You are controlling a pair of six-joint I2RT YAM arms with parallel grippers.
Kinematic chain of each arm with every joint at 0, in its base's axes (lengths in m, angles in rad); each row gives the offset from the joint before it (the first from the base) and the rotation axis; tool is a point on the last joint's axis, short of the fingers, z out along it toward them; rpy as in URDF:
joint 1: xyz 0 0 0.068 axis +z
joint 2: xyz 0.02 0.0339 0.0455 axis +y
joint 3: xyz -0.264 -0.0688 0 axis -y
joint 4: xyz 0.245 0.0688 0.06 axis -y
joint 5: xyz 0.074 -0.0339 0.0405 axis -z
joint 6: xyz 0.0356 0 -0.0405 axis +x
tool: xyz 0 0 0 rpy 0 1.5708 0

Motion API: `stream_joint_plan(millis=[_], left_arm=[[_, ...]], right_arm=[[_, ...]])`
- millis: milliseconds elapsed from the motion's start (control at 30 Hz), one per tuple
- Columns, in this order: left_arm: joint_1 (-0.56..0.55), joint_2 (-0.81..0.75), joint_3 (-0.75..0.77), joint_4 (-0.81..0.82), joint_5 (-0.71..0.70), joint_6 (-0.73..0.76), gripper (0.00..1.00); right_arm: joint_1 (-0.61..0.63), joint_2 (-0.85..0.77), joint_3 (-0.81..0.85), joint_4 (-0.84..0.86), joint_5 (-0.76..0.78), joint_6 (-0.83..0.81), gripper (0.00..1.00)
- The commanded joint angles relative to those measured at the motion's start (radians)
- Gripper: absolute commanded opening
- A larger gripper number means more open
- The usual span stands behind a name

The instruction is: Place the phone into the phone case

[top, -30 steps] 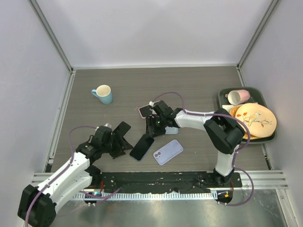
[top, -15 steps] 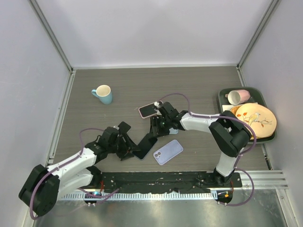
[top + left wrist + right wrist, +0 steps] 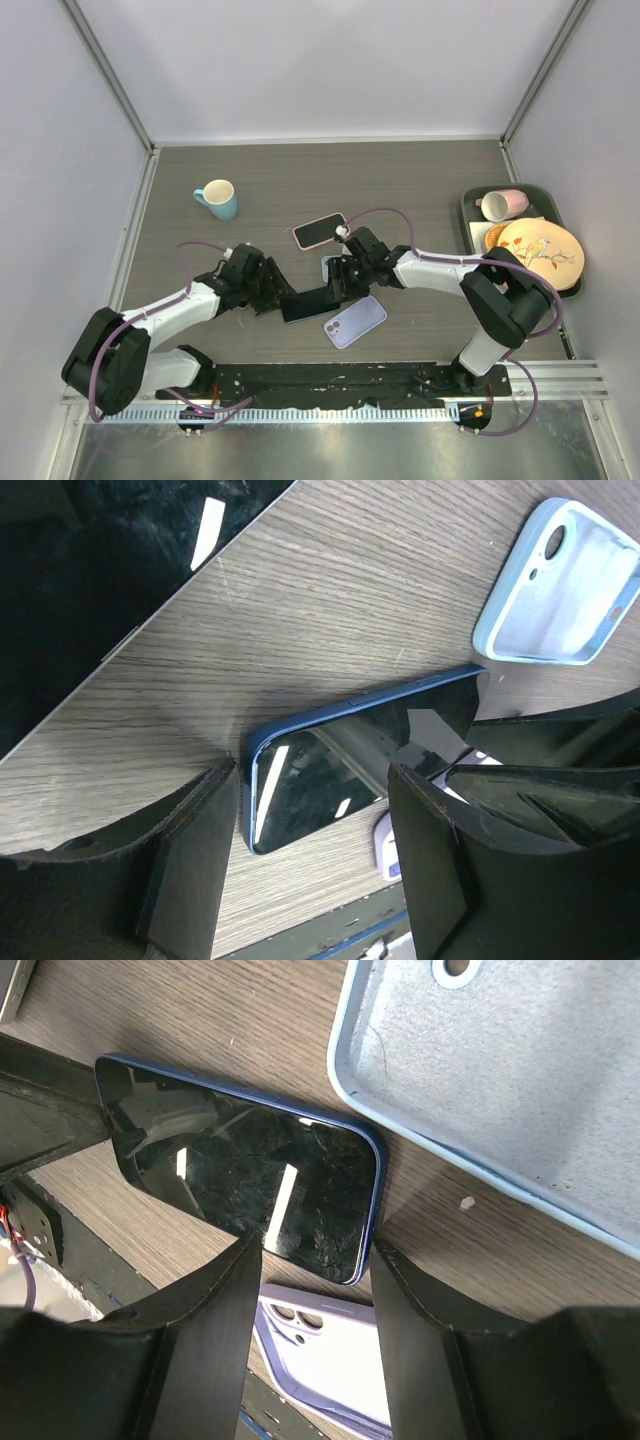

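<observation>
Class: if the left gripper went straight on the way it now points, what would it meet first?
Probably the dark phone, whose near end lies just ahead of the left gripper; height above it is unclear.

The phone [image 3: 250, 1175] shows a glossy black glass face in a smooth dark-blue frame, the pale blue phone case [image 3: 520, 1070] has a matt, felt-like lining inside a smooth rim, the fingers [image 3: 200, 1360] look like matt black plastic, and the tabletop [image 3: 350, 610] is matt grey-brown wood grain.
</observation>
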Motion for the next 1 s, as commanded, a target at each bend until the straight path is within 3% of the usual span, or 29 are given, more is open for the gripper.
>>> stream_joint_plan(millis=[0,267,433,767,900,967], left_arm=[[0.004,-0.032,0.028,-0.116,-0.066,0.079,0.65],[0.026,-0.195,-0.116,-0.141,-0.082,0.056,0.66],[0.046,-0.189,-0.237,0.079,0.067,0.024,0.65],[0.046,0.064,-0.248,0.438,0.213,0.027,0.52],[0.046,0.054,-0.294,0.634,0.242,0.009,0.47],[0.046,0.000,-0.295,0.633,0.241,0.012,0.43]], right_arm=[[0.002,-0.015,-0.009,0.025,-0.005,0.013,0.53],[-0.023,0.002,-0.012,0.030,0.024,-0.008,0.53],[-0.023,0.041,-0.018,0.062,-0.010,-0.010,0.53],[-0.027,0.075,-0.058,0.231,-0.143,0.056,0.50],[-0.038,0.081,-0.067,0.236,-0.148,0.050,0.49],[-0.047,0.083,-0.071,0.236,-0.151,0.047,0.49]])
